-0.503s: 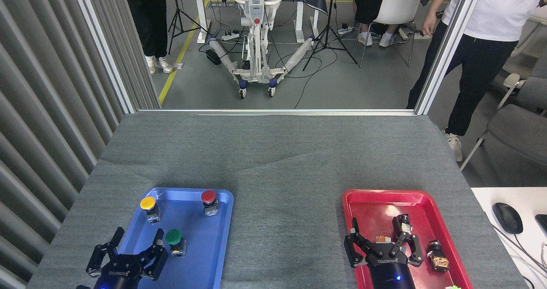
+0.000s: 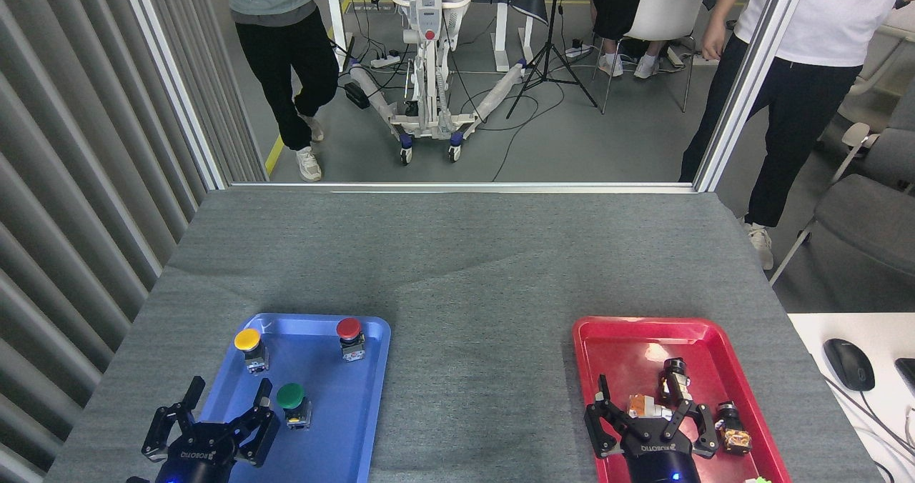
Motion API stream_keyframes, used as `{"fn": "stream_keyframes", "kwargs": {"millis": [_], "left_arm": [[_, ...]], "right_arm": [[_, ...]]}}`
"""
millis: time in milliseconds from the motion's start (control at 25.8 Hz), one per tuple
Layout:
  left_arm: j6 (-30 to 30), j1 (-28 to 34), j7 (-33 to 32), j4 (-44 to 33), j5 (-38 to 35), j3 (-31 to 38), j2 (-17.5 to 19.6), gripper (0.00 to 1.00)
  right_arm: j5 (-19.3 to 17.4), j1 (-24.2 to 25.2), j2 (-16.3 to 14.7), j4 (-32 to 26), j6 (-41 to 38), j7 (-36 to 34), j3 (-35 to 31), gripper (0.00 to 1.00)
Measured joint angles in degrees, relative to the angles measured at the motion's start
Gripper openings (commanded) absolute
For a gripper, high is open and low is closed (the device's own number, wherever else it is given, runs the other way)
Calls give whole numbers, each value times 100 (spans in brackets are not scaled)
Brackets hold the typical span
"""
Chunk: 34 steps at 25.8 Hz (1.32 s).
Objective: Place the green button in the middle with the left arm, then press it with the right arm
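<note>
The small green mushroom-capped push-button on its black-and-silver block [image 2: 292,404] stands upright in the shallow blue plastic tray [image 2: 357,426], just ahead and to the right of the black two-fingered left hand [image 2: 214,415]. That hand is open, fingers spread, its nearest fingertip close beside the button's cap but not touching it. Half a second ago the hand sat a touch farther forward; it has slipped slightly back toward the robot, so the gap to the button is no smaller and no grasp has begun. The button itself has not moved. Beyond the left hand, the yellow-capped button [image 2: 249,348] lies straight ahead and the red-capped button [image 2: 350,336] ahead and well to the right, both in the same tray. The bare grey cloth tabletop [image 2: 479,340], where the button must go, lies off to the hand's right. The black right hand [image 2: 654,415] is open too, and has drawn back, hanging over small parts in the red plastic tray [image 2: 615,340]. By my judgement the carry is still to start, and the press waits on it.
</note>
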Motion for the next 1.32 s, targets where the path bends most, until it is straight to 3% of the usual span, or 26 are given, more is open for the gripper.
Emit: {"fn": "stream_keyframes", "kwargs": {"millis": [1316], "left_arm": [[-46, -30, -18, 31, -1, -4, 18, 100]], "right_arm": [[1, 97, -9, -79, 37, -19, -76, 100]]}}
